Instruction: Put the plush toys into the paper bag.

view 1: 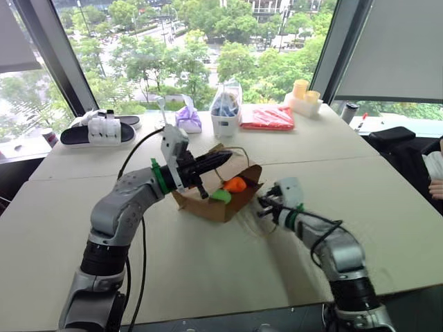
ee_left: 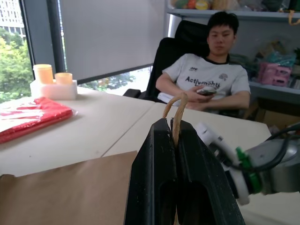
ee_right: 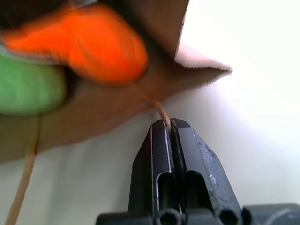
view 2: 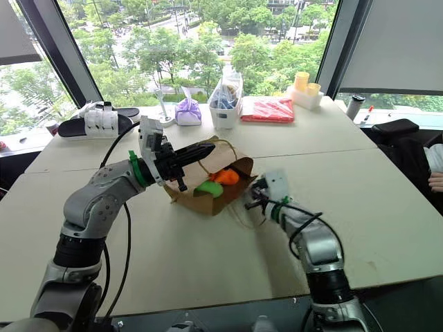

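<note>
1. paper bag [view 1: 220, 197] lay on its side mid-table, mouth toward the right; orange toy [view 1: 235, 184] and green toy [view 1: 221, 196] sat in the mouth.
2. left gripper [view 1: 223, 159] was closed on one loop handle [ee_left: 176, 107], held above the bag.
3. right gripper [view 1: 261, 205] was pinched shut on the other handle [ee_right: 159, 108], just right of the mouth.
4. judgement: draw both handles up evenly, slowly, so the toys slide deeper rather than spill.
</note>
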